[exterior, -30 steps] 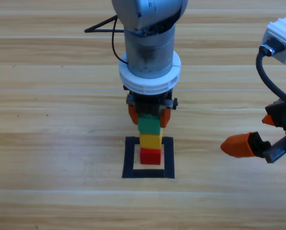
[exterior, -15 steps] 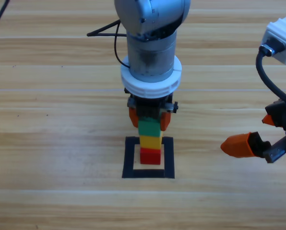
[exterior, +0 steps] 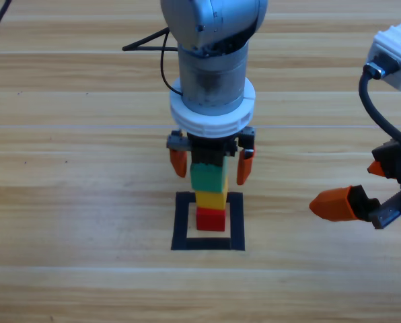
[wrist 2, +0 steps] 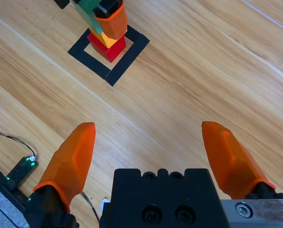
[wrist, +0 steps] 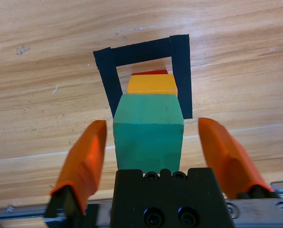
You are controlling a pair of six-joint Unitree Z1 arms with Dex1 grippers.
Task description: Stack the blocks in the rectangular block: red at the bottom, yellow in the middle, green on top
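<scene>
Inside the black tape square (exterior: 183,219) (wrist: 181,71) (wrist 2: 132,52) stands a stack: red cube (exterior: 210,219) (wrist: 151,72) (wrist 2: 103,46) at the bottom, yellow cube (exterior: 210,199) (wrist: 151,84) in the middle, teal-green cube (exterior: 208,176) (wrist: 149,135) on top. My left gripper (exterior: 212,163) (wrist: 153,142) hangs over the stack, open, its jaws on either side of the green cube and apart from it. At the right edge of the table my right gripper (exterior: 352,202) (wrist 2: 153,147) waits, open and holding nothing.
A black cable (exterior: 147,40) hangs from the left arm. In the right wrist view a small device with green lights (wrist 2: 18,173) and thin wires sits at the lower left.
The left gripper's jaws have spread apart from the green cube, letting it go on top of the stack. The right arm has not moved.
</scene>
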